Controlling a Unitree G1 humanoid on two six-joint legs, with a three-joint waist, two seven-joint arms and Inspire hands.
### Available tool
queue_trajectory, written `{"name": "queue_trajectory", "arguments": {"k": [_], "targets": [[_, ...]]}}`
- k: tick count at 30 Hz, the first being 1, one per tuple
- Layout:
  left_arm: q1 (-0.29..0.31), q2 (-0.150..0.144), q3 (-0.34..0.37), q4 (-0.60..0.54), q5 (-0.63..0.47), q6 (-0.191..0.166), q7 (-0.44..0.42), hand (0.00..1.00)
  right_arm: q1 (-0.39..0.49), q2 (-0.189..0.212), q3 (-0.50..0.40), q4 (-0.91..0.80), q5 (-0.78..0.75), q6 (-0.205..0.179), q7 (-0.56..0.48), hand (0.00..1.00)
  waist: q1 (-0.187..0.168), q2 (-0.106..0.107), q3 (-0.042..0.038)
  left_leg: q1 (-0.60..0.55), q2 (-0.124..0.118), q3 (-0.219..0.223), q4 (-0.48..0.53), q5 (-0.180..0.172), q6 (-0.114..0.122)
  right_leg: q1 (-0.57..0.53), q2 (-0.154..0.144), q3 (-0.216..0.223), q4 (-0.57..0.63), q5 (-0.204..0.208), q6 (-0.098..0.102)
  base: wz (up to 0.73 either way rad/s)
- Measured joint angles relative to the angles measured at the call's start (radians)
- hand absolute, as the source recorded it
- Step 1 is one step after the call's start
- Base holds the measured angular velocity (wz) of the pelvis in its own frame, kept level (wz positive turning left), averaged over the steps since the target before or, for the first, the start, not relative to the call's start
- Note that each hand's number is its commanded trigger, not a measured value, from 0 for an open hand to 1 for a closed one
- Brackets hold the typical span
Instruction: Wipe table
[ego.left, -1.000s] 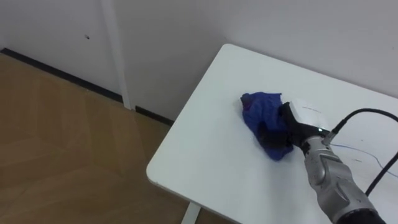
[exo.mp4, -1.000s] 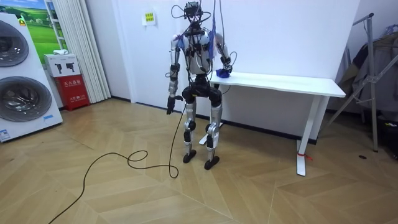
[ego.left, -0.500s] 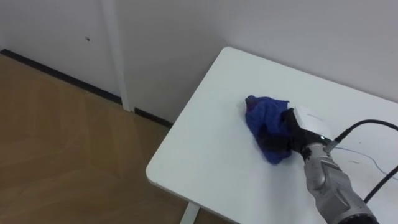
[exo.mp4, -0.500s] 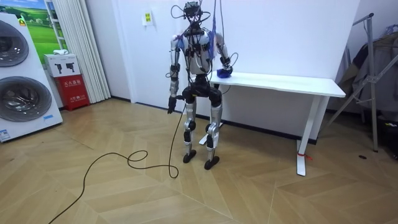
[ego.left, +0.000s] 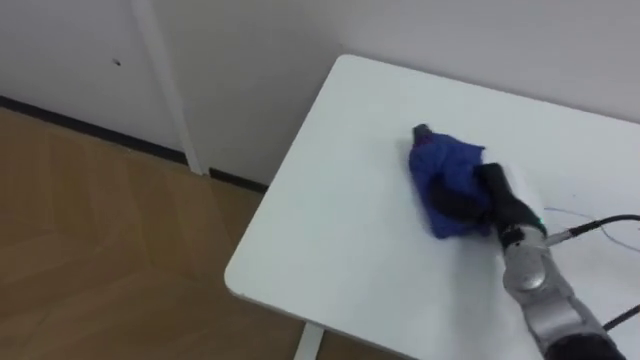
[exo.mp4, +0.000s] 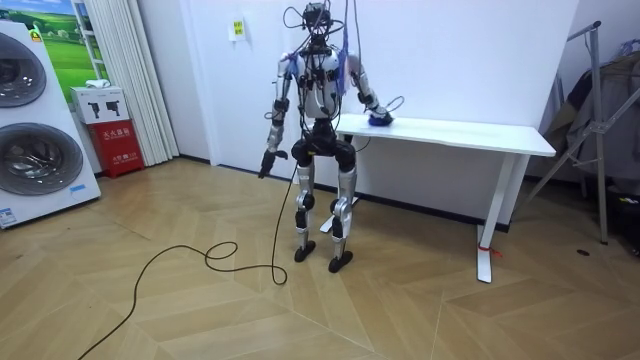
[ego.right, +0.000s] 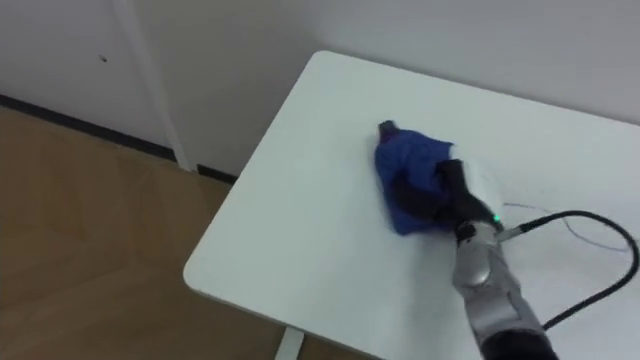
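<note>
Nearest me, at the lower right of the left eye view, my right hand (ego.left: 497, 200) lies on the white rectangular worktop (ego.left: 330, 220). Its dark fingers are curled down into the crumpled blue cloth (ego.left: 445, 170) and grip it from the near side. The cloth sits just beyond the hand, right of the frame's centre, touching the surface and well in from the worktop's rounded near corner at lower left.

A second ago the cloth and hand were closer to that end. The head camera has shifted as well, but the room view settles it: the arm now reaches further along the worktop, toward the room view's right, and the blue bundle has gone with it. I read that as one wiping stroke carried inward. The strip near the end looks covered, and most of the long top is not yet wiped.

My left hand (exo.mp4: 265, 163) hangs beside the hip on the room view's left, idle; it is fully open.

Count: one cloth, one worktop, two hands, one of them working. Beyond the worktop are the wooden floor (ego.left: 90, 230) and the plain white wall (ego.left: 250, 80).
</note>
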Motion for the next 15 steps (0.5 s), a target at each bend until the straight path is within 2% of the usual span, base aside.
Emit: {"name": "queue_trajectory", "arguments": {"k": [1, 3, 4, 6, 8, 10, 12, 13, 15], "targets": [[0.01, 0.007, 0.009, -0.003, -0.003, 0.0, 0.0, 0.0, 0.005, -0.022, -0.023, 0.029, 0.018, 0.001, -0.006, 1.0, -0.003, -0.003, -0.002, -0.001, -0.004, -0.004, -0.001, 0.0, 0.0, 0.003, 0.0, -0.004, -0.002, 0.0, 0.001, 0.14], [0.06, 0.026, 0.031, -0.019, -0.006, 0.001, 0.0, 0.0, 0.053, -0.091, -0.085, 0.1, 0.095, 0.004, -0.03, 1.0, -0.026, -0.014, -0.0073, 0.006, -0.002, -0.003, -0.01, 0.001, 0.001, 0.008, -0.001, -0.007, -0.004, 0.0, 0.001, 0.03], [0.071, 0.027, 0.042, -0.019, -0.007, 0.003, -0.001, 0.0, 0.073, -0.103, -0.1, 0.107, 0.115, 0.003, -0.033, 1.0, -0.031, -0.02, -0.0104, 0.01, -0.001, -0.001, -0.01, 0.001, 0.001, 0.009, -0.001, -0.007, -0.003, 0.0, 0.001, -0.05], [0.082, 0.026, 0.106, -0.02, 0.002, 0.003, -0.003, 0.0, 0.125, -0.131, -0.183, 0.157, 0.142, 0.001, -0.037, 1.0, -0.052, -0.029, -0.0068, 0.01, 0.007, 0.003, -0.01, 0.001, 0.001, 0.009, 0.001, -0.006, -0.003, 0.0, 0.001, 0.0], [0.084, 0.026, 0.128, -0.019, 0.0, 0.001, -0.003, 0.0, 0.16, -0.136, -0.226, 0.181, 0.154, 0.001, -0.037, 1.0, -0.068, -0.04, -0.0068, 0.01, 0.007, 0.003, -0.011, 0.001, 0.001, 0.009, 0.003, -0.008, -0.004, 0.0, 0.001, 0.0], [0.074, 0.024, 0.125, -0.019, -0.001, -0.004, -0.004, 0.0, 0.196, -0.138, -0.242, 0.187, 0.155, 0.001, -0.037, 1.0, -0.081, -0.047, -0.0109, 0.012, 0.007, 0.003, -0.012, 0.0, 0.001, 0.014, 0.003, -0.006, -0.004, 0.0, 0.001, 0.0], [0.056, 0.021, 0.113, -0.03, -0.003, -0.009, -0.005, 0.0, 0.221, -0.129, -0.239, 0.182, 0.157, 0.001, -0.038, 1.0, -0.1, -0.053, -0.0086, 0.018, 0.007, 0.005, -0.009, -0.005, 0.001, 0.026, 0.003, -0.006, -0.003, 0.0, 0.001, -0.02], [0.05, 0.02, 0.112, -0.032, -0.003, -0.01, -0.004, 0.0, 0.224, -0.127, -0.237, 0.181, 0.157, 0.001, -0.039, 1.0, -0.1, -0.054, -0.0079, 0.022, 0.007, 0.01, -0.009, -0.006, 0.001, 0.028, 0.003, -0.003, -0.003, 0.0, 0.001, -0.16], [0.036, 0.021, 0.063, -0.034, -0.004, -0.014, 0.001, 0.0, 0.218, -0.127, -0.196, 0.167, 0.148, 0.017, -0.041, 1.0, -0.091, -0.054, -0.0069, 0.04, 0.007, 0.024, -0.009, -0.008, 0.001, 0.038, 0.003, 0.013, -0.002, 0.0, 0.001, -0.27]]}}
